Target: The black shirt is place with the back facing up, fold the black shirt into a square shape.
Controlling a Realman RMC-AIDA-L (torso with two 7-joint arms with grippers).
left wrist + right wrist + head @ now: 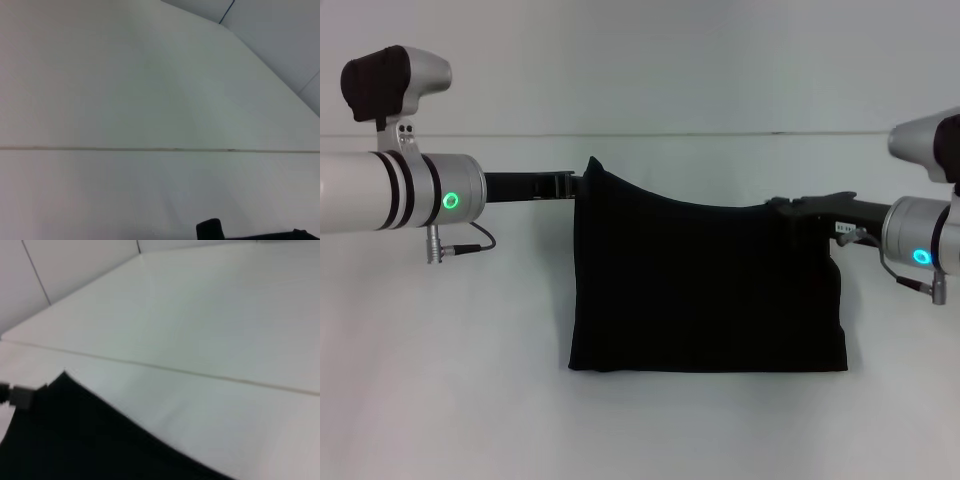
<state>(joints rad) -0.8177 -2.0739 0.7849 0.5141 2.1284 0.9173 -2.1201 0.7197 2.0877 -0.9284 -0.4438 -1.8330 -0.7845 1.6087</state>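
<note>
Black shirt (705,290): already folded to a rough rectangle, near edge lying on the white table (450,400), far edge lifted off it and sagging in the middle between two raised corners.
Near edge: flat, straight, wrinkle-free as far as visible; no lettering showing.
Left pincer (582,183): clenched on the shirt's far corner on the robot's left, held highest of the two.
Right pincer (788,210): grasping the far corner on the robot's right, a little lower; fingers merge with the dark cloth, so grip depth unclear.
Right wrist view: black cloth edge curving across bare table, a small part of the other pincer at the far corner.
Left wrist view: mostly bare table and a seam line; only a dark sliver at the picture's edge.
Risk, uneven height: probably a skewed fold, one corner landing ahead of the other.
Risk, slack middle: likely bunching or a crease trapped under the layer on laying down.
Risk, thin grip: possible slip of a corner, layers sliding apart.
Risk, dragging: near edge pulled along the table, rectangle losing its squareness.
</note>
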